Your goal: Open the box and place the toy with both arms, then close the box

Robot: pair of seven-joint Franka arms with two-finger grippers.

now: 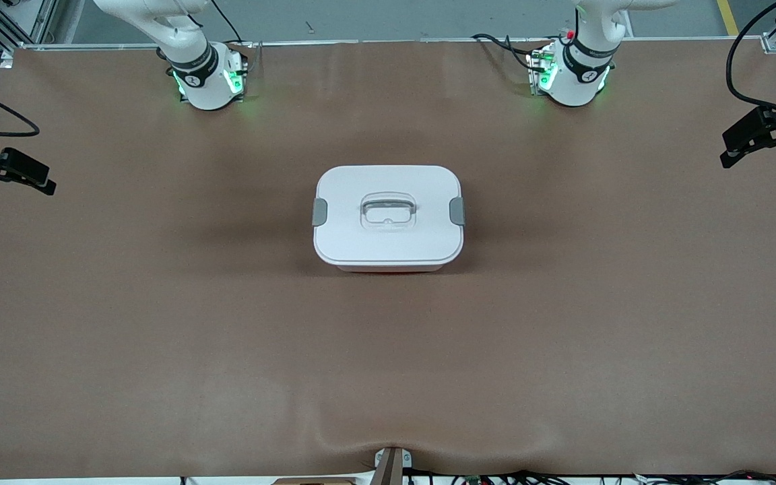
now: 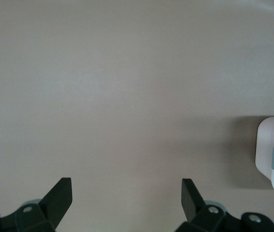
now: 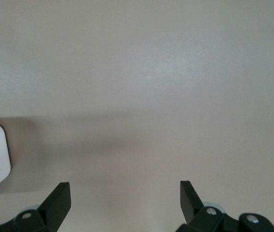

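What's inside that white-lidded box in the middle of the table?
Nothing inside shows. The white lid sits closed on the box, both grey clips at its ends, hiding the contents. No toy is visible anywhere.

Box (image 1: 388, 219) sits mid-desk (image 1: 125, 323), about midway between the two arm ends. Lid (image 1: 388, 236) on the box; one clip (image 1: 319, 211) at the end toward the right arm, the other clip (image 1: 457, 211) toward the left arm. Handle (image 1: 388, 210) at the lid's centre.
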